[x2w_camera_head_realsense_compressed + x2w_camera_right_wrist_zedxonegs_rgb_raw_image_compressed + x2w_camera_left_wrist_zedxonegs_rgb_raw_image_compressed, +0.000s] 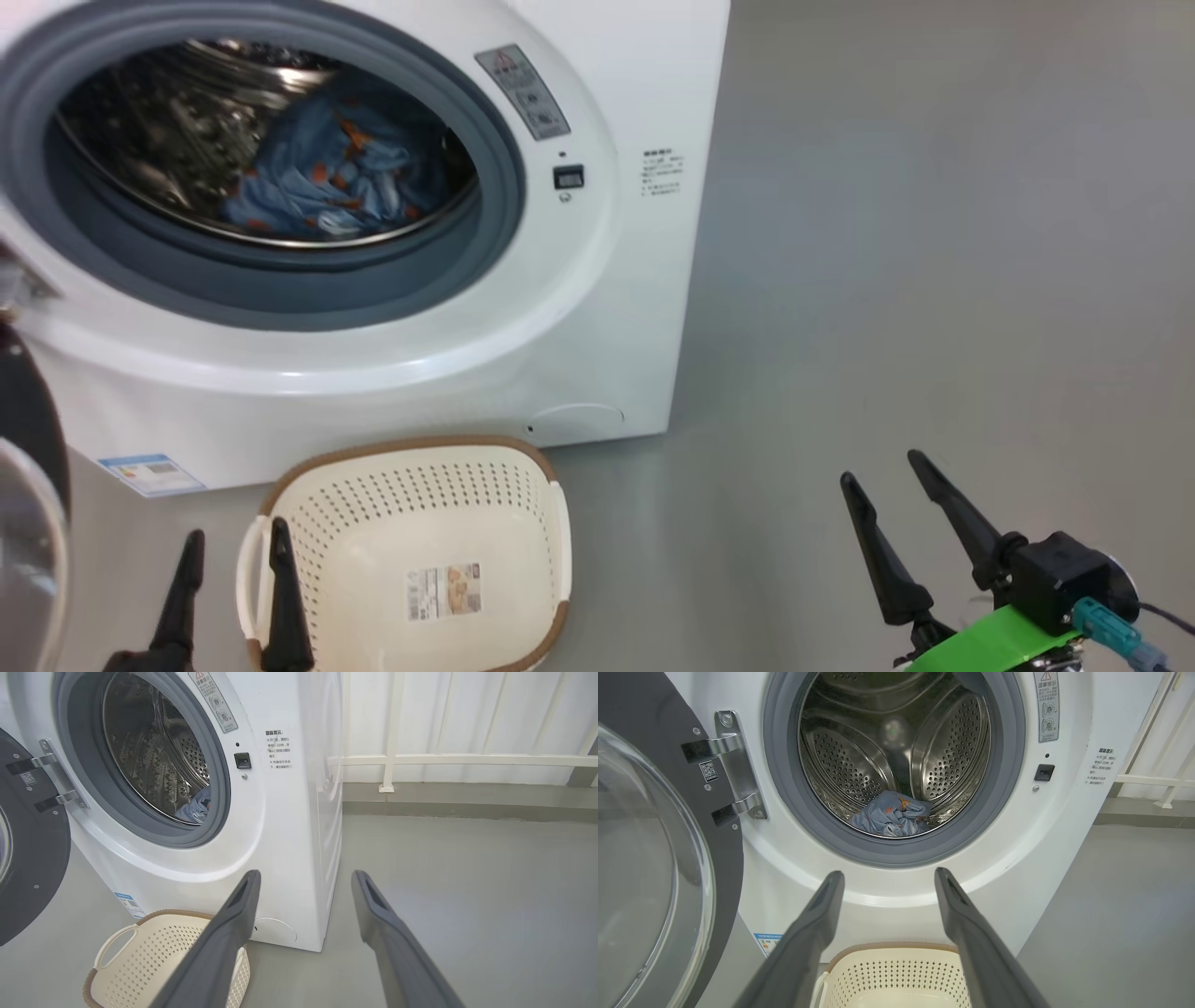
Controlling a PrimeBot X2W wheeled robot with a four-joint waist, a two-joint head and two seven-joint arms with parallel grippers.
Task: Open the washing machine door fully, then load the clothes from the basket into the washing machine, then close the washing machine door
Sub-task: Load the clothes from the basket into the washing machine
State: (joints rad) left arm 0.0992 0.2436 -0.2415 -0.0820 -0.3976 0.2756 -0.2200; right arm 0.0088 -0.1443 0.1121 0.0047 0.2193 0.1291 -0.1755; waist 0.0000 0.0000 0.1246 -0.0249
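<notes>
Head view | left gripper (235,532), right gripper (882,467) gaped empty | clothes (327,173) ahead in drum (159,121), basket (411,444) beneath bare; loading seemed done | door (721,868) needed shutting next.

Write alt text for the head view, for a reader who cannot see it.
An open white washing machine has blue clothes in its drum; the cream basket before it is empty. The left gripper and right gripper are open.
</notes>
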